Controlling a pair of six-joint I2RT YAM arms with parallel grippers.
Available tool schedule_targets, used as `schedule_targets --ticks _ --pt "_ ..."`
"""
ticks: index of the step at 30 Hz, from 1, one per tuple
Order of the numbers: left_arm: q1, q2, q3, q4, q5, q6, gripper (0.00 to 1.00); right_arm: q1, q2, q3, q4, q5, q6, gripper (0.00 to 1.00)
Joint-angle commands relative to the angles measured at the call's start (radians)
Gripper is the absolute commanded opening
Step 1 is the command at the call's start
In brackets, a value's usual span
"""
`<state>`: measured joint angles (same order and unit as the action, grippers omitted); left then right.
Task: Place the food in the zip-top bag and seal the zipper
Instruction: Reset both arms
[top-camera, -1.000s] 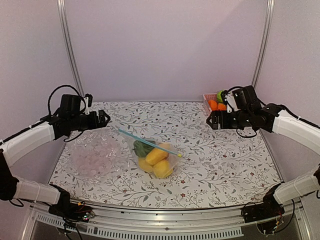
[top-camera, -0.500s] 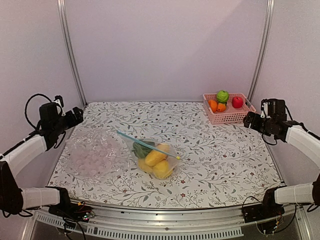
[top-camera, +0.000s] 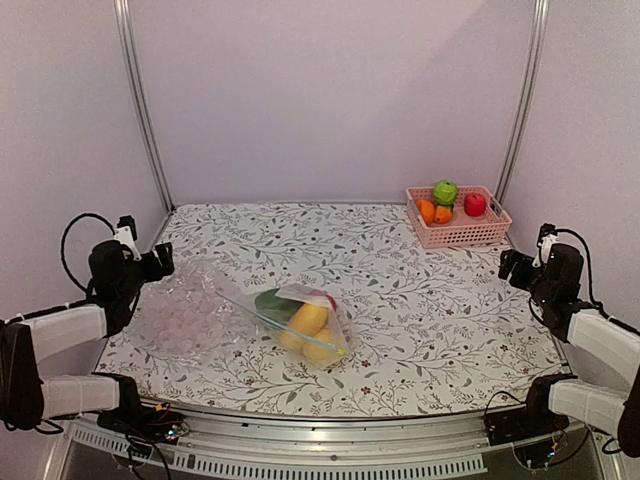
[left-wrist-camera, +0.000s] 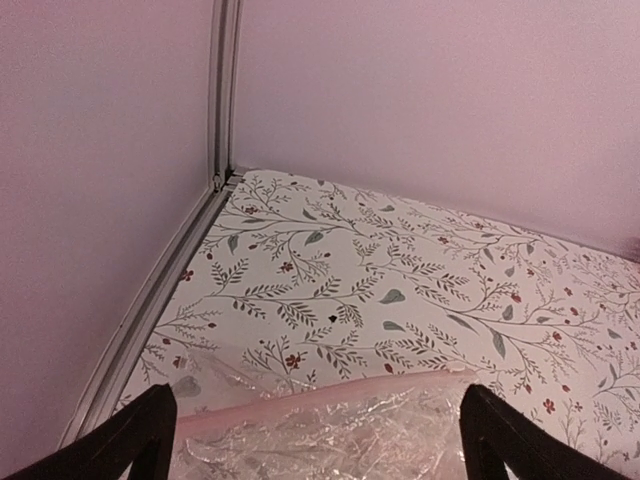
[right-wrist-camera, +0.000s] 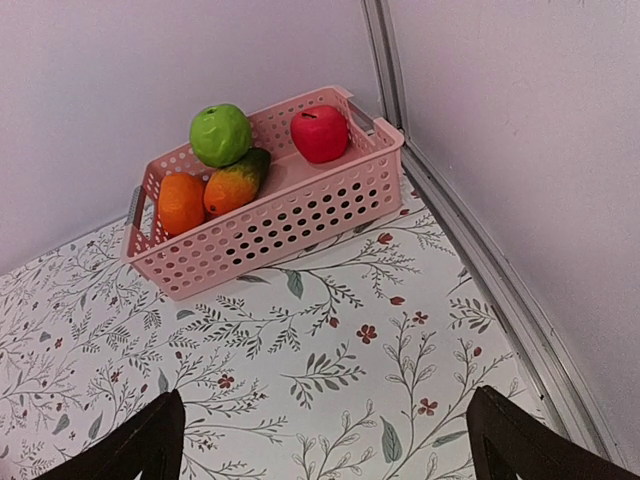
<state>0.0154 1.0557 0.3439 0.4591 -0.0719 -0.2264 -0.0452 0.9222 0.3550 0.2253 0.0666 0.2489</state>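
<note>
Zip-top bag is lying mid-table, holding yellow fruit, its zipper running along the mouth. Far right, the pink basket is carrying apples. Both the left gripper and right gripper are hanging wide open, empty.

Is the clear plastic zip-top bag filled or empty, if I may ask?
Filled: the clear plastic zip-top bag holds yellow and green food pieces.

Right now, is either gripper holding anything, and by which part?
Nothing is held: the left gripper and the right gripper are both open and empty.
</note>
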Motion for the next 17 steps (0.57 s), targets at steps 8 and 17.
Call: schedule_targets --ticks 8,17 --pt "-0.012 0.032 -0.042 0.142 -0.061 0.024 1.0 -0.001 -0.029 -0.053 0.172 0.051 -0.036 0.99" --pt "-0.011 0.031 -0.043 0.141 -0.086 0.015 1.0 -0.001 -0.031 -0.059 0.173 0.045 -0.034 0.99"
